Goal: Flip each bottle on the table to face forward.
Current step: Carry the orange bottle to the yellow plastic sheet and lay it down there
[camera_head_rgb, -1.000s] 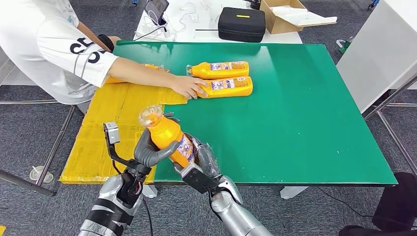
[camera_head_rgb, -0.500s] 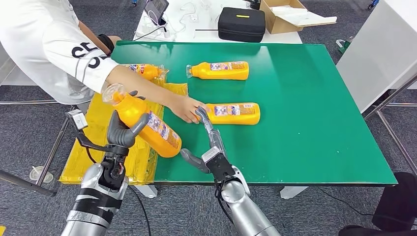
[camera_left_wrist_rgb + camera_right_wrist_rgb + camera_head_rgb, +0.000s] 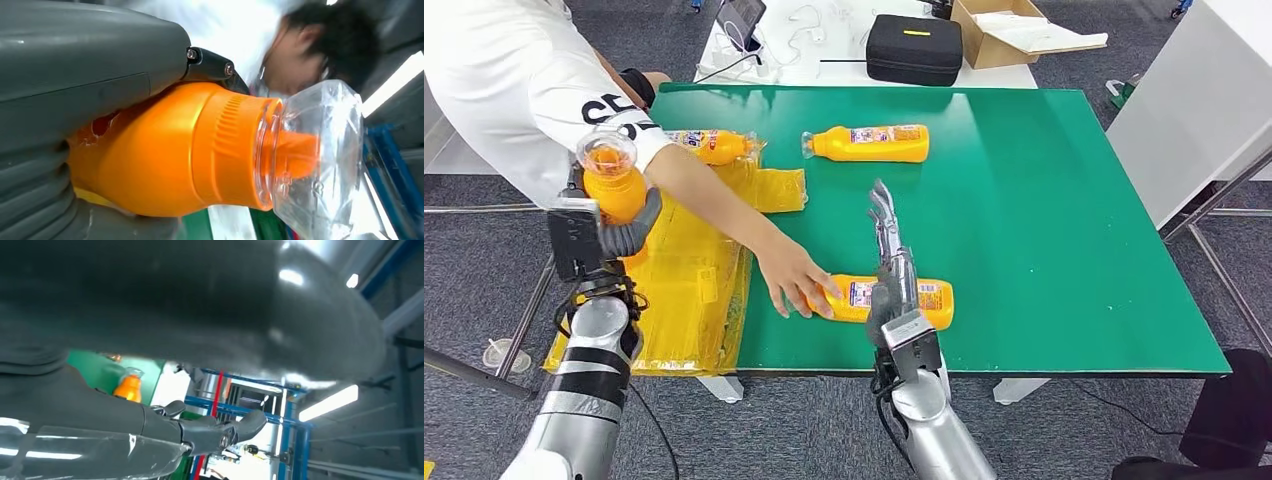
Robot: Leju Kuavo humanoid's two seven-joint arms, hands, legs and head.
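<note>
My left hand (image 3: pixel 627 232) grips an orange bottle (image 3: pixel 611 185) upright, clear cap up, over the yellow bags left of the green table (image 3: pixel 1044 220). The left wrist view shows that bottle (image 3: pixel 200 145) close up in the hand (image 3: pixel 75 100). My right hand (image 3: pixel 892 268) stands open near the front edge, fingers straight, in front of a second bottle (image 3: pixel 929 300) lying on its side. A person's hand (image 3: pixel 796 285) rests on that bottle's neck end. A third bottle (image 3: pixel 869 143) lies at the table's back. Another bottle (image 3: pixel 711 146) lies on the bags. The right wrist view shows my fingers (image 3: pixel 210 432) outstretched.
The person leans in from the left, an arm (image 3: pixel 714 195) stretched across the yellow bags (image 3: pixel 689 280) and the table's corner. Behind the table stand a black case (image 3: pixel 914 48) and a cardboard box (image 3: pixel 1009 30). A white table (image 3: pixel 1204 100) stands at the right.
My left hand has carried its bottle further left and turned it upright. My right hand has let go and risen with its fingers straight. The person has slid a bottle toward the front edge.
</note>
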